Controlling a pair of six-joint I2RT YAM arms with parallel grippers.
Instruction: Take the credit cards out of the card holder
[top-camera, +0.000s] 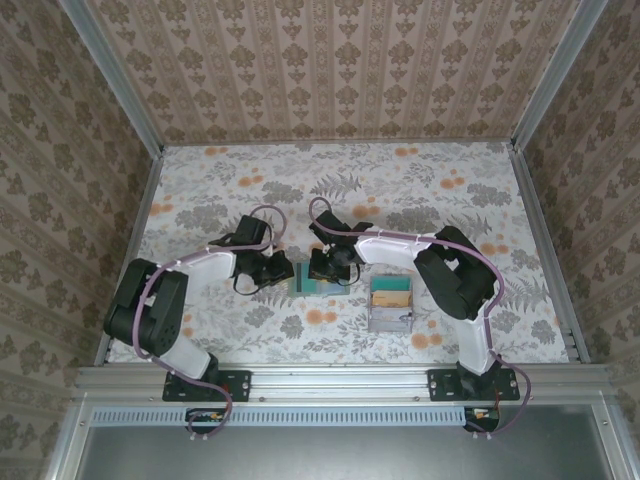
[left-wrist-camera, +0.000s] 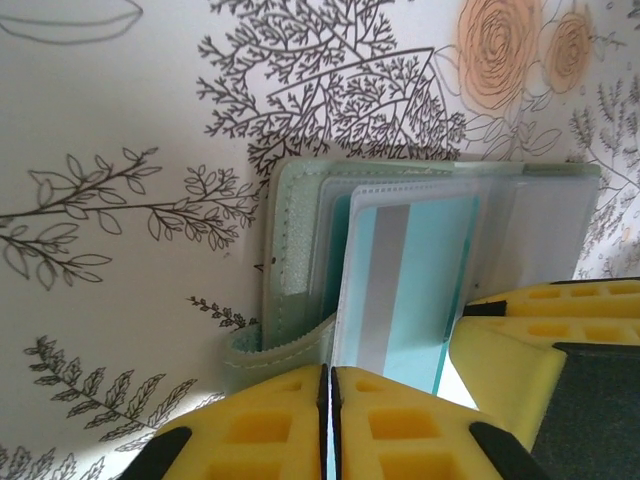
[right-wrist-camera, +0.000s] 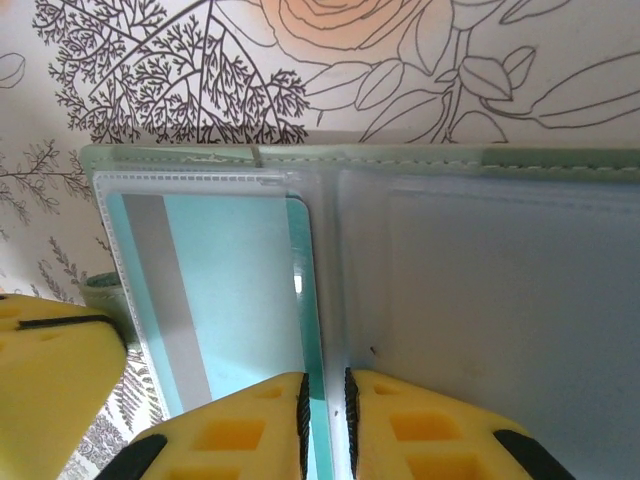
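Two hands meet over the open card holder (top-camera: 308, 288), mid-surface (top-camera: 400, 190). Left hand (left-wrist-camera: 329, 385): almost closed, pinching the clear sleeve that holds a teal card (left-wrist-camera: 420, 280). Right hand (right-wrist-camera: 325, 385): part open at the sleeve's edge. Grey tray (top-camera: 390, 322): just right of the holder.

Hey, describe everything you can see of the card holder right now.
The card holder is a flat bifold lying open on the floral table, between the two arms. Its outer cover looks pale green with stitched edges; inside are frosted clear plastic sleeves. One sleeve holds a teal card with a silver stripe. The left gripper is shut on that sleeve's edge, and the right gripper is part open at the card's opposite edge.
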